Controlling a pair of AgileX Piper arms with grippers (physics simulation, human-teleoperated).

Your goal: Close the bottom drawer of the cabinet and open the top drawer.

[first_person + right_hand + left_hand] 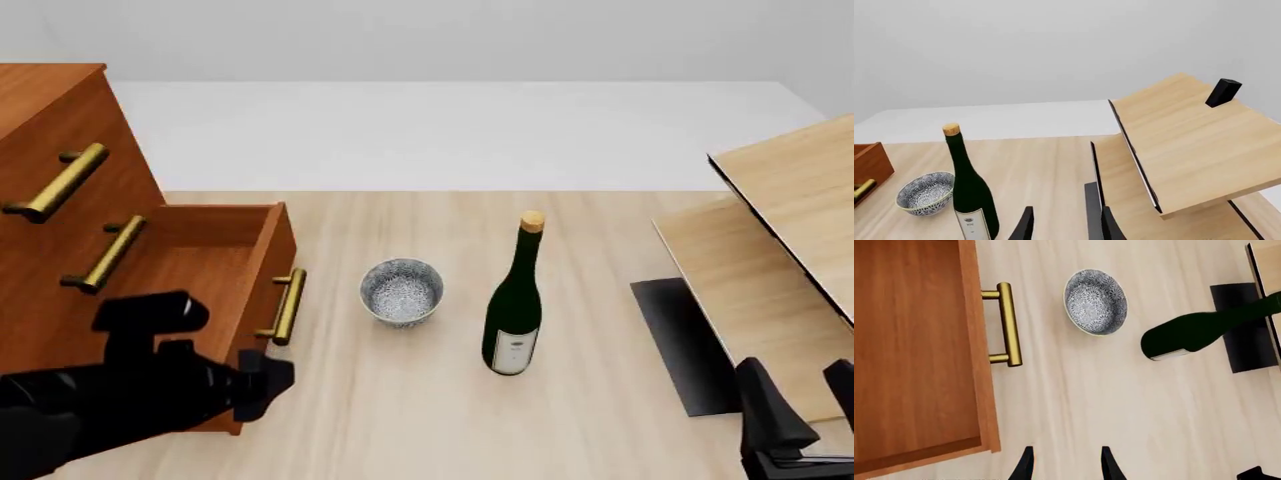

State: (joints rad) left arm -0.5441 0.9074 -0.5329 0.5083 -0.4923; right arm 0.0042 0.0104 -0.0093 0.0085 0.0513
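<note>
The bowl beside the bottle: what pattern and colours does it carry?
The bowl has a dense blue-grey floral print on white, clearest in the left wrist view.
</note>
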